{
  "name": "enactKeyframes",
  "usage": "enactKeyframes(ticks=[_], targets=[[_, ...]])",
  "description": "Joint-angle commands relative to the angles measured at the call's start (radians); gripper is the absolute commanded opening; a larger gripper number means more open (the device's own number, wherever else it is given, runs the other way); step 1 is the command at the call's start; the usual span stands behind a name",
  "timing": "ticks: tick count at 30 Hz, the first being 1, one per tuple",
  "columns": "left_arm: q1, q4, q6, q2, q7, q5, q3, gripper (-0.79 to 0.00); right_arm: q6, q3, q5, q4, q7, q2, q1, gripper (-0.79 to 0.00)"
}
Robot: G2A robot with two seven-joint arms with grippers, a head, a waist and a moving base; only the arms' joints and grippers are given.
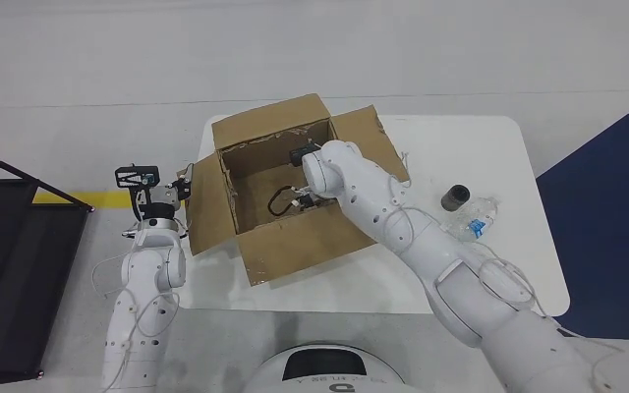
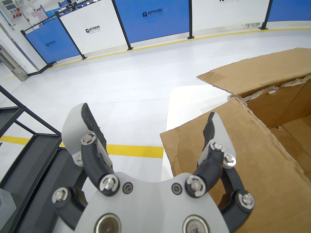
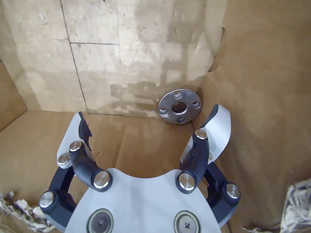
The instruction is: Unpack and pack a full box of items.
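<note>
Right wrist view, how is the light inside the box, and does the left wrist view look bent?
Right wrist view: uneven light on the box, a bright patch beside darker blocks, and a soft sheen on the metal disc. Left wrist view: wide-lens bending, the fence bows along the floor. Top view: even light, no glare on the table.

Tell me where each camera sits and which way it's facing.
Top: above the arms, looking down on the table and open box; left arm and right arm show, the right's end inside the box.
Left wrist: on the left arm beside the box, facing across the floor toward fences; open left gripper shows.
Right wrist: inside the box, facing a flange in its bottom corner; open right gripper shows.
Shared: all three show the box; top and left wrist share the table.
</note>
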Motion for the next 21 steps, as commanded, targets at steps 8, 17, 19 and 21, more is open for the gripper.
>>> enactKeyframes(ticks=[8, 17, 19, 21], targets=[[0.0, 0.0, 0.0, 0.0, 0.0, 0.0, 0.0, 0.0, -0.012, -0.015, 0.023, 0.103, -0.049, -0.035, 0.022, 0.0], [0.0, 0.0, 0.0, 0.0, 0.0, 0.0, 0.0, 0.0, -0.176, -0.011, 0.136, 0.128, -0.113, -0.069, 0.018, -0.209], [0.0, 0.0, 0.0, 0.0, 0.0, 0.0, 0.0, 0.0, -0.218, 0.004, 0.164, 0.111, -0.143, -0.07, 0.014, -0.299], [0.0, 0.0, 0.0, 0.0, 0.0, 0.0, 0.0, 0.0, -0.238, 0.02, 0.166, 0.088, -0.175, -0.064, 0.007, -0.299]])
